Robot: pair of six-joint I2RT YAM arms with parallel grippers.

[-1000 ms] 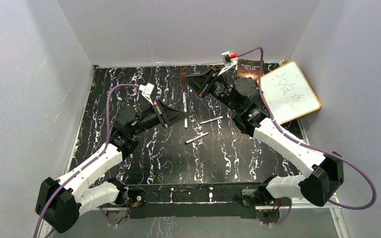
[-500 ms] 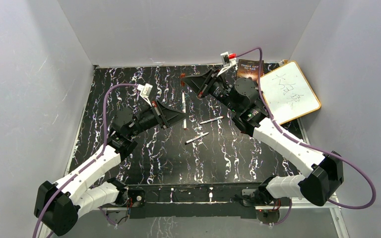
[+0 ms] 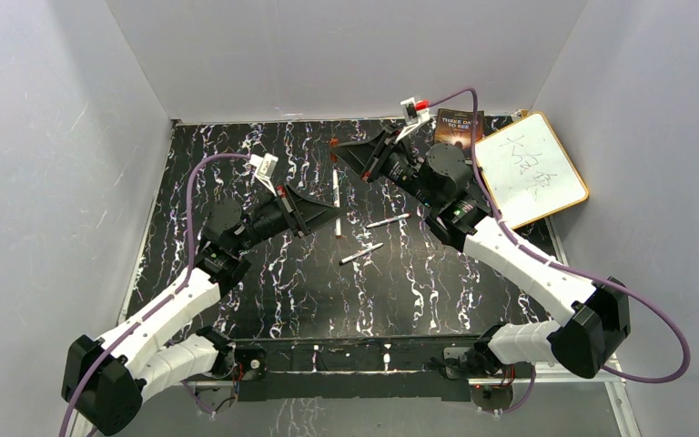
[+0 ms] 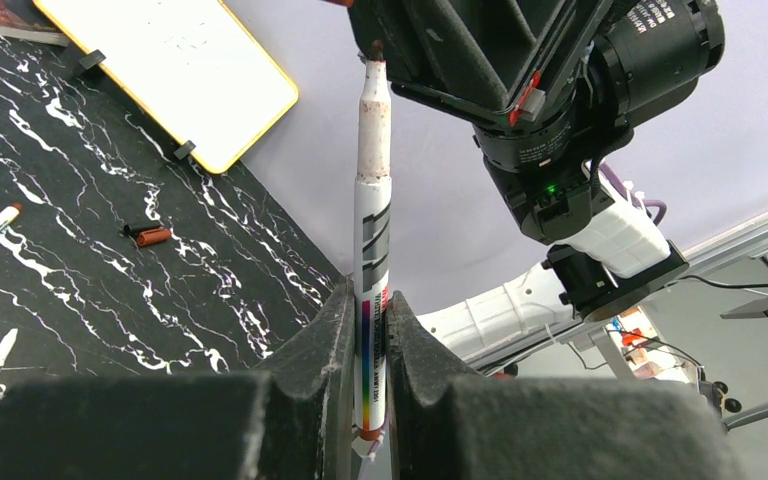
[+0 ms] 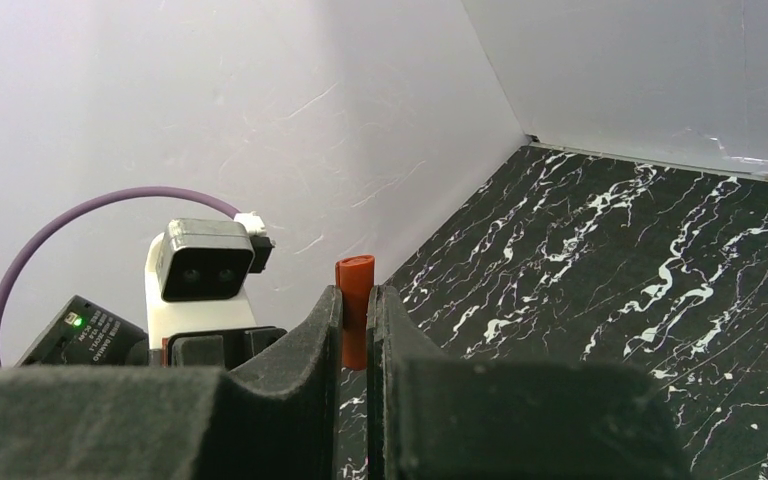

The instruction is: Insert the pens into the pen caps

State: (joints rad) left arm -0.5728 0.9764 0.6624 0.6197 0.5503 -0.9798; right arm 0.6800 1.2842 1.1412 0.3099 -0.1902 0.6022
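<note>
Both arms have edged leftward. Left jaws are clamped on one pen (image 4: 372, 250), its long axis aimed at the reddish cap (image 5: 354, 272) pinched in the right jaws; tip near, not yet in. Two spare pens (image 3: 361, 253) lie on the table (image 3: 419, 291).

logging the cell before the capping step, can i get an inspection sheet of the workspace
surface: black marbled tabletop, no spills seen
job's things: held pen in left claw, tip close to right claw; red cap in right claw; loose pens and two loose caps on tabletop
clutter: whiteboard and book, far right
claws: left claw shut on held pen; right claw shut on red cap
cables: purple cables, one per arm
surroundings: grey walls
</note>
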